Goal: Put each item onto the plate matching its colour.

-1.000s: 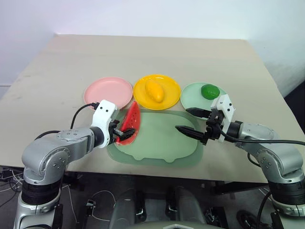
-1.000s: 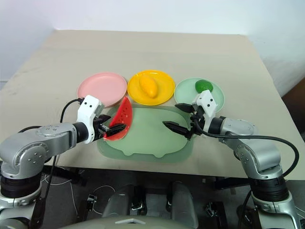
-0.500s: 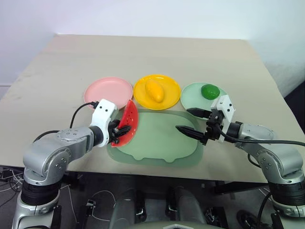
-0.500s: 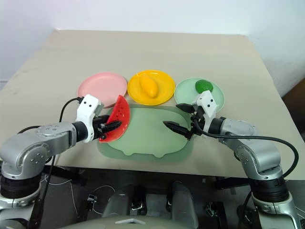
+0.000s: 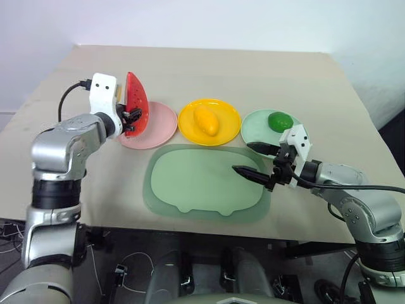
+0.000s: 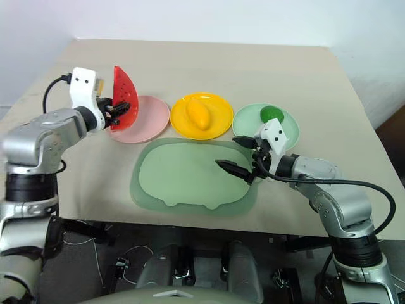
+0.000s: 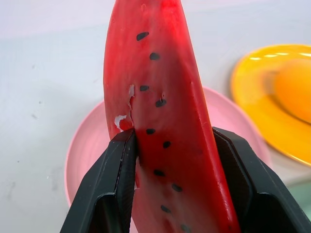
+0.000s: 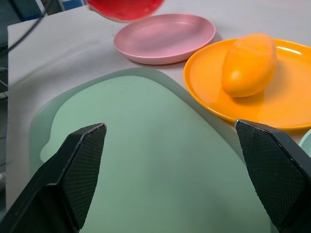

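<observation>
My left gripper (image 5: pixel 131 117) is shut on the red watermelon wedge (image 5: pixel 136 102), holding it upright in the air over the left part of the pink plate (image 5: pixel 158 124). Up close, the wedge (image 7: pixel 163 116) sits clamped between both black fingers (image 7: pixel 116 184) with the pink plate (image 7: pixel 92 141) below. The yellow mango (image 5: pixel 205 120) lies on the yellow plate (image 5: pixel 226 114). On the pale green plate (image 5: pixel 256 130) rests the dark green lime (image 5: pixel 279 120). My right gripper (image 5: pixel 255 161) hangs open above the right side of the green mat (image 5: pixel 196 183), holding nothing.
The large green mat lies in front of the three plates near the table's front edge. The beige table (image 5: pixel 209 69) stretches far behind the plates. A black cable (image 5: pixel 66 95) runs from my left wrist.
My left gripper closed on the watermelon wedge, lifted it off the mat's left edge and carried it up and away to the pink plate. My right arm has stayed still.
</observation>
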